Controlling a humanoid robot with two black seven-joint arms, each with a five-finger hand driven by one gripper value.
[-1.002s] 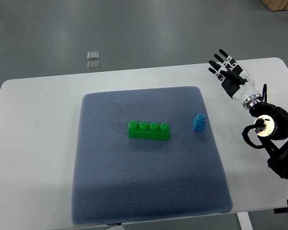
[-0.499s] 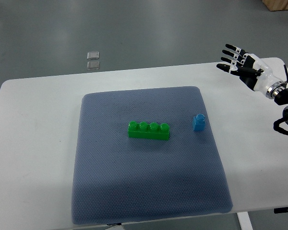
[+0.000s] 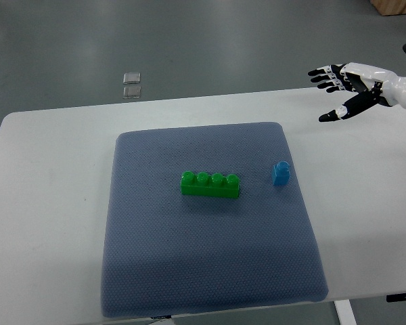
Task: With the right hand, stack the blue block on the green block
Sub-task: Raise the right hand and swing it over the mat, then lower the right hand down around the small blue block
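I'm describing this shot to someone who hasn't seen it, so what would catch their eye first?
Probably the bright green block, a four-stud brick lying near the middle of the dark blue mat, with the small blue block standing apart to its right. Next, the right hand at the upper right, fingers spread and holding nothing, raised over the white table well away from both blocks.

Right robot hand (image 3: 348, 87) apparently splayed, above table (image 3: 47, 176).
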